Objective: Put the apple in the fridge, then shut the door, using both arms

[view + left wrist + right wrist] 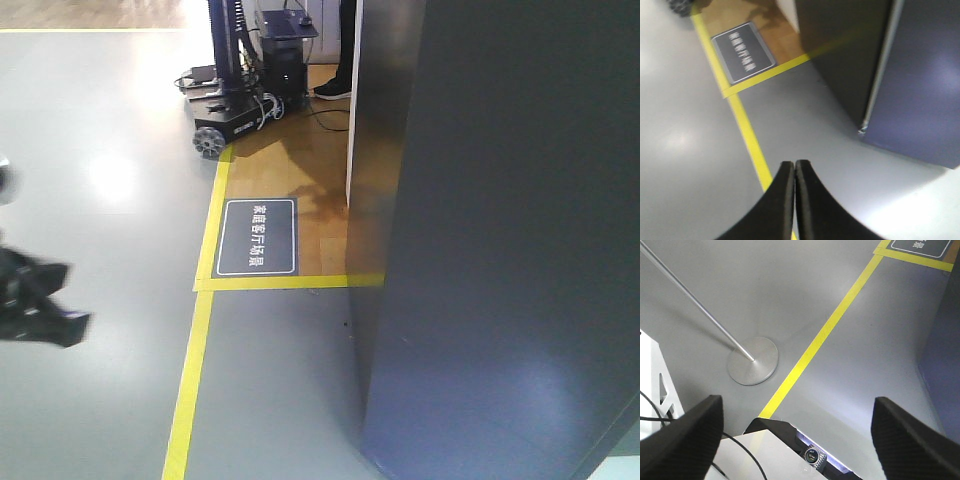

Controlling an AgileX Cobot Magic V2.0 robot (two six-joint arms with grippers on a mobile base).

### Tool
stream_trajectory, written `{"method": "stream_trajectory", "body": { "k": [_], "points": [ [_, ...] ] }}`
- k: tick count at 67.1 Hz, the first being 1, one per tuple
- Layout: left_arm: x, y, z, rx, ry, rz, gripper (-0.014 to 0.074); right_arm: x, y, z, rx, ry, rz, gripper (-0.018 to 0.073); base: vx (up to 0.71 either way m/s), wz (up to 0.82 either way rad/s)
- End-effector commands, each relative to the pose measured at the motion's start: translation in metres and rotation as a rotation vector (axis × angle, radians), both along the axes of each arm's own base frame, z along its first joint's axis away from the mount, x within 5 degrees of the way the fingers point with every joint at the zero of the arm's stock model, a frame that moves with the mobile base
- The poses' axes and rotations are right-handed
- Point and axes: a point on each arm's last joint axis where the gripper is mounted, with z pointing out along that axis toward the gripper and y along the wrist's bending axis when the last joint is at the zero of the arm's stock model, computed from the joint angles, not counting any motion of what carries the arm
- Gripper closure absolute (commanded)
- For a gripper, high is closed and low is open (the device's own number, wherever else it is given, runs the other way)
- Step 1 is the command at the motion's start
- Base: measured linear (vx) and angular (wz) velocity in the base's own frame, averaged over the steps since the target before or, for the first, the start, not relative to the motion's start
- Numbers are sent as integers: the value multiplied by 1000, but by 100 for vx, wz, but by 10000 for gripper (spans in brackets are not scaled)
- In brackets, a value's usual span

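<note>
The fridge (500, 250) fills the right of the front view as a tall dark grey block, and only its outside shows. In the left wrist view its lower corner (862, 127) stands on the floor, with a silver strip between a dark face and a bluish face. I cannot tell which face is the door. The apple is out of view. My left gripper (794, 164) is shut with nothing in it and hangs over the floor, left of the fridge; it is a dark blur (40, 300) at the front view's left edge. My right gripper (797, 401) is wide open and empty, above my own base.
Yellow tape lines (190, 380) cross the grey floor, and a dark floor sign (258, 236) lies on wood flooring. Another wheeled robot base (235, 110) stands at the back. A round metal stand foot (752, 360) with a slanted pole is on the floor to my left.
</note>
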Motion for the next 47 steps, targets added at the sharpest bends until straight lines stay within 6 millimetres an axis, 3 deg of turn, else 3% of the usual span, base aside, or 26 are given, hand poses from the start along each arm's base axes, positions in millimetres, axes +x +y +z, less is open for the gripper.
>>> {"method": "stream_trajectory", "body": {
  "k": [1, 16, 29, 36, 47],
  "points": [
    [-6, 10, 10, -40, -80, 47, 603, 4, 2, 10, 43, -51, -12, -17, 0, 0],
    [-15, 24, 7, -36, -95, 100, 603, 12, -2, 6, -3, 15, -101, -8, 0, 0],
    [-15, 24, 7, -32, -84, 101, 603, 28, -4, 2, -92, 54, -150, 70, 0, 0],
    [-15, 24, 7, -32, -84, 101, 603, 38, -5, 8, -124, 51, -184, 157, 0, 0],
    [-15, 24, 7, -32, -84, 101, 603, 56, -8, 26, -171, 13, -262, 372, 0, 0]
  ]
}}
